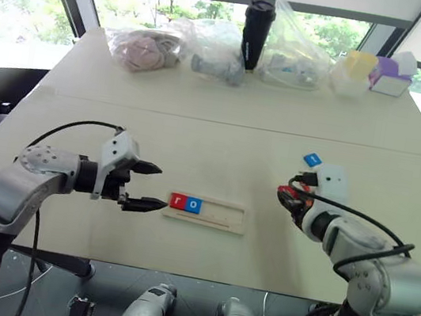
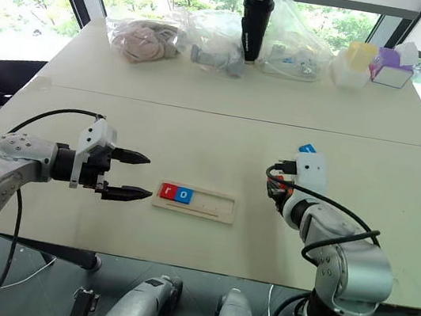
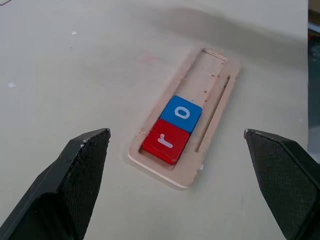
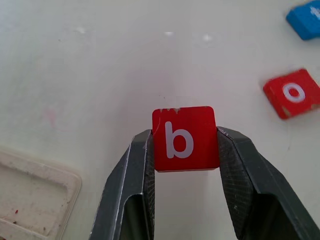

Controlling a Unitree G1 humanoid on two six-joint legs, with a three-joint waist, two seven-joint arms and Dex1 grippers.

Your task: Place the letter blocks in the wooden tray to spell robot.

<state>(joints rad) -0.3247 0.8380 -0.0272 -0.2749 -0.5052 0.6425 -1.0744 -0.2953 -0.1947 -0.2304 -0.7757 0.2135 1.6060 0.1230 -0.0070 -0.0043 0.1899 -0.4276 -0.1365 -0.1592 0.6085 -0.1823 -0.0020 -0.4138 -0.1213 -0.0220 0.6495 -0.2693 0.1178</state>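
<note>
Red "r" block (image 3: 165, 141), blue "o" block (image 3: 181, 113) in tray (image 3: 215, 105); right gripper (image 4: 185, 150) holds red "b" block (image 4: 185, 138).

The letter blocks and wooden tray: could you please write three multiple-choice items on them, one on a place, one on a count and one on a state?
1. Where in the wooden tray do the placed blocks sit?
A. At the end nearest the left gripper
B. In the middle
C. At the end nearest the right gripper

2. How many blocks lie in the tray?
A. One
B. Two
C. Four

3. What is the state of the right gripper?
A. Open and bare
B. Shut on the red b block
C. Shut on a blue block

Answers:
1. A, the red r block and blue o block fill the end by the open left gripper.
2. B, only r and o lie in the slot.
3. B, its fingers pinch the red b block by its sides.
</note>
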